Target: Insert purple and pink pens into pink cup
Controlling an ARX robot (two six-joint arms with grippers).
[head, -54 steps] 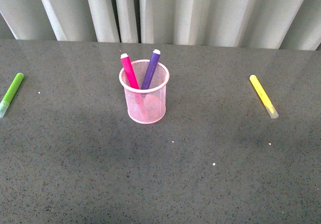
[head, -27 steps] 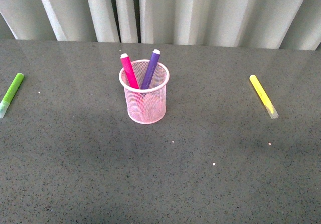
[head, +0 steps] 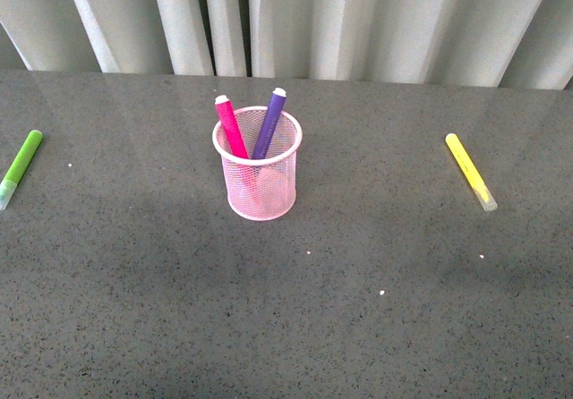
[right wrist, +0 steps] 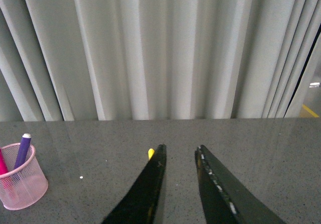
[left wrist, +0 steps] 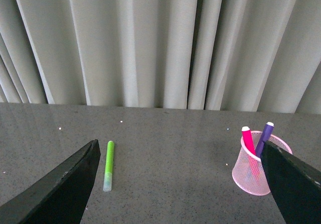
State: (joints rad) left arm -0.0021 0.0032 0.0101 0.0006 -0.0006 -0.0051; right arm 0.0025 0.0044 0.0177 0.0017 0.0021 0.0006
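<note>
Evidently nothing is shifting across the last second: in the front view the pink pen [head: 231, 127] and the purple pen [head: 269, 123] are standing in the pink cup [head: 258, 177] exactly as they were a moment ago, both leaning against the rim, white tips poking above it. The lime green marker [head: 20, 166] and the yellow marker [head: 470, 171] are lying where they were too, well apart from the cup on either side.

Neither arm is showing in the front view. The left gripper [left wrist: 180, 184] is hanging with its jaws spread wide and nothing between them; the cup is sitting beyond and off toward one finger [left wrist: 293, 184], the green marker toward the other. The right gripper [right wrist: 179, 184] is holding its jaws only narrowly parted and empty, with the yellow marker peeking out just past its fingertips and the cup well off to the side.

That stillness is suggesting the task is complete: both pens are resting inside the cup, and no further insertion appears needed.
</note>
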